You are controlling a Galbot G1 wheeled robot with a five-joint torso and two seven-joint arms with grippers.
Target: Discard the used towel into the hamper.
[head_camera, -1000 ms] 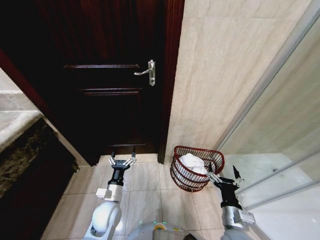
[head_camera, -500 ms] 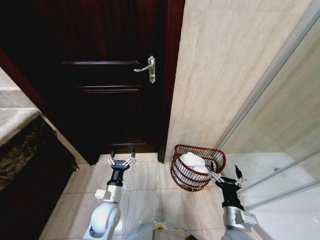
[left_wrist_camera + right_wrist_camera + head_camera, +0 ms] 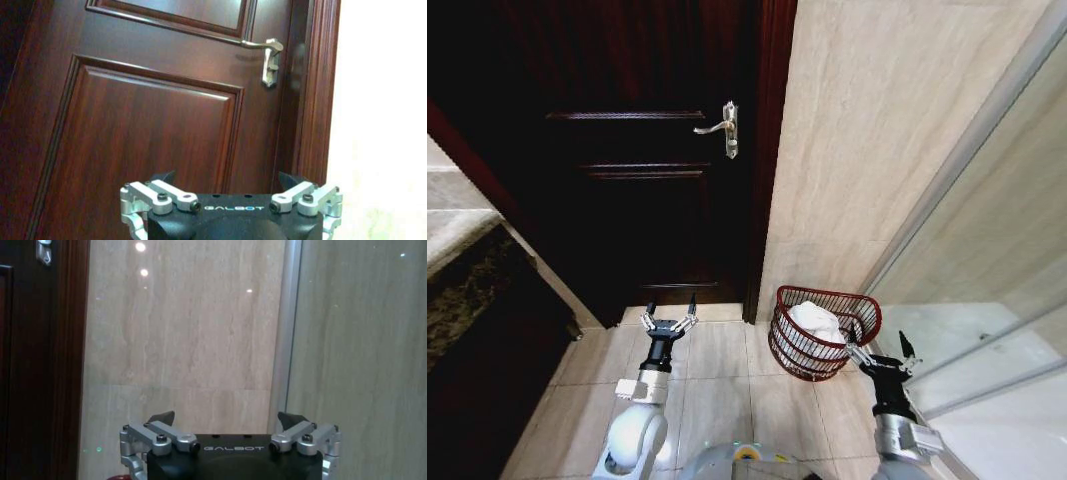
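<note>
The hamper [image 3: 859, 305], a round reddish-brown wire basket, stands on the tiled floor against the beige wall, right of the door. A white towel [image 3: 813, 322] lies crumpled inside it. My right gripper [image 3: 879, 350] is open and empty, held just right of the hamper's rim and apart from it; in its wrist view its spread fingers [image 3: 161, 418] face the beige wall. My left gripper [image 3: 670, 312] is open and empty over the floor before the dark door, well left of the hamper, its fingers [image 3: 162, 177] spread.
A dark wooden door [image 3: 647, 180] with a metal lever handle [image 3: 722, 127] is shut ahead. A dark stone counter [image 3: 467, 290] runs along the left. A glass shower partition [image 3: 987, 300] with a metal frame borders the right. Beige floor tiles [image 3: 717, 390] lie between the arms.
The whole picture has shifted up a little, so the camera has moved. The right gripper has barely moved beside the hamper's rim. The towel lies as before.
</note>
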